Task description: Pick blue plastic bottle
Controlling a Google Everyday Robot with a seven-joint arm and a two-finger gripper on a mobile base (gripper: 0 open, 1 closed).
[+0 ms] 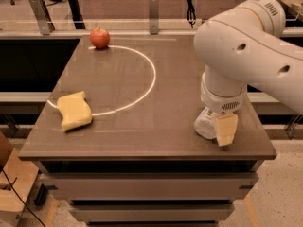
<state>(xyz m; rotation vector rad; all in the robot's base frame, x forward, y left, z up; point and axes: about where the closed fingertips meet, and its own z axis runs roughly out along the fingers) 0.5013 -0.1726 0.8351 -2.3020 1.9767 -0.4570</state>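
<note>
Rightward, tool (221, 130) at bottle (204, 124); sponge (74, 110), apple (100, 38) apart.

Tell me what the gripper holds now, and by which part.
It cannot be told: the gripper is down over the blue plastic bottle at the table's front right corner, hiding any hold.

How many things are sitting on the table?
3: a red apple at the far edge, a yellow sponge front left, and a plastic bottle front right, partly hidden by the gripper. The arm may hide more.
</note>
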